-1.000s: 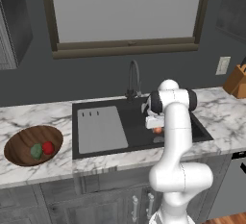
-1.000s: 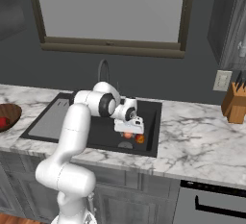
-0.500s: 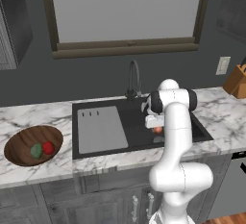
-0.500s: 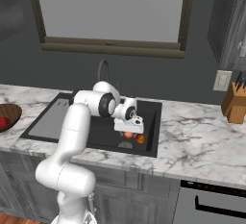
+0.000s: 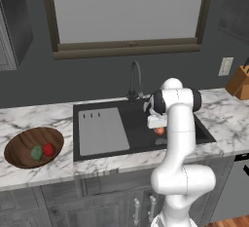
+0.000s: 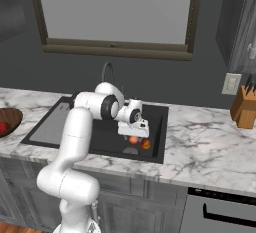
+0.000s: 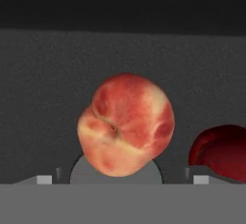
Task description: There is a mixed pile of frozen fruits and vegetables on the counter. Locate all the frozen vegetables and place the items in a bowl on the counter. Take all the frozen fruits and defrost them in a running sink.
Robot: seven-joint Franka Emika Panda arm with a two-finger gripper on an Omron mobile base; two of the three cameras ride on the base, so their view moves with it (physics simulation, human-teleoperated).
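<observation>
My gripper [image 6: 133, 134] hangs low inside the black sink [image 5: 134, 134], jaws spread wide and open. Between and just beyond the fingertips [image 7: 44, 180] a pinkish-red peach [image 7: 126, 131] lies on the basin floor over the grey drain, touching neither finger. Both base views show that peach [image 5: 159, 131] [image 6: 133, 139] right under the hand. A second fruit, dark red, rests beside it. The wooden bowl [image 5: 19, 145] stands on the marble counter [image 5: 34, 119] at far left, holding a dark green lump [image 5: 37, 153] and a bright red round item [image 5: 48, 149].
A dark curved faucet [image 5: 136, 77] rises behind the sink. A pale grey ribbed panel [image 5: 102, 131] covers the basin's left part. A wooden knife block [image 6: 245, 106] stands on the counter at the right, below a wall outlet [image 6: 231, 83].
The jaws have spread apart, and the peach has left them and lies on the sink floor. The arm has barely moved.
</observation>
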